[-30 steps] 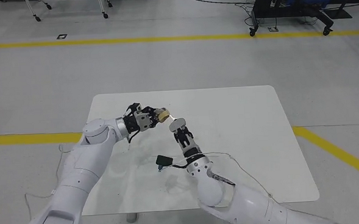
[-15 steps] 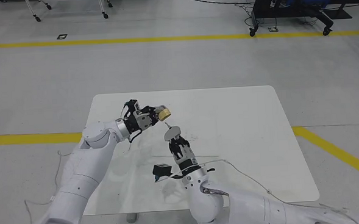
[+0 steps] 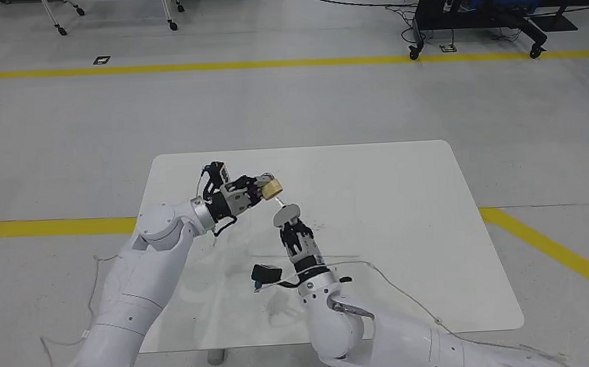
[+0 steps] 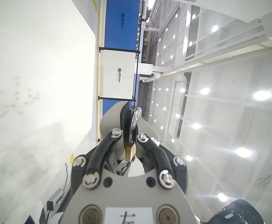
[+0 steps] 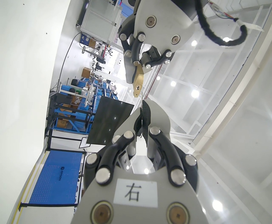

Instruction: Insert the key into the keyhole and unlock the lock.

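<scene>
The left gripper (image 4: 129,135) was pinched shut on the gold lock (image 4: 130,153), holding it up over the table (image 3: 394,178), toward the far left corner. The right gripper (image 5: 142,110) was squeezed shut on the silver key (image 4: 135,115) just beside it. The keyhole (image 5: 138,87) looked empty, so I think the key was being lined up; next its tip would need pointing straight at the hole and a gentle push.

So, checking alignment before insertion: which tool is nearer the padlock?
Left. The left tool grips the padlock itself; the right tool is just apart from it, aimed at its keyhole.
</scene>
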You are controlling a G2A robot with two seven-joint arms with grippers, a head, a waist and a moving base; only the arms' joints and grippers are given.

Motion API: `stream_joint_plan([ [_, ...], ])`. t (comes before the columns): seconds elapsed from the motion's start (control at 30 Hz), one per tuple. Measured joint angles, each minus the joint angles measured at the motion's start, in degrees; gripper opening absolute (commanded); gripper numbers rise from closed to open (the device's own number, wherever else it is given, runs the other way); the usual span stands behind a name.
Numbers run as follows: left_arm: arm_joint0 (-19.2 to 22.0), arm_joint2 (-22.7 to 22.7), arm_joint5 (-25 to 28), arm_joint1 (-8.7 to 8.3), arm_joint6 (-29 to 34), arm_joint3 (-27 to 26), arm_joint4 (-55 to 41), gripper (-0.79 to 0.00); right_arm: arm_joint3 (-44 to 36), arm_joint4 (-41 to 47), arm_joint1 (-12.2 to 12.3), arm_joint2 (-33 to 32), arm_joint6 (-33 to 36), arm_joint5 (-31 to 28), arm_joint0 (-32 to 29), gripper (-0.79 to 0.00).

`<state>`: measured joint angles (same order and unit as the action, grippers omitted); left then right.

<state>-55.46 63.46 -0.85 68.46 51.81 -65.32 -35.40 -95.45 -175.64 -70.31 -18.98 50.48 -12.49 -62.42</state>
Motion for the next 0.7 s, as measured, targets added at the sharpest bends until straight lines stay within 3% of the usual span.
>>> stream_joint_plan([
  [0.7,-0.4,1.0,0.6,-0.05,-1.3,-0.8,2.1,-0.785,1.0,-0.4,-2.1,-1.7,-1.1,-0.8,-1.2,-0.785],
])
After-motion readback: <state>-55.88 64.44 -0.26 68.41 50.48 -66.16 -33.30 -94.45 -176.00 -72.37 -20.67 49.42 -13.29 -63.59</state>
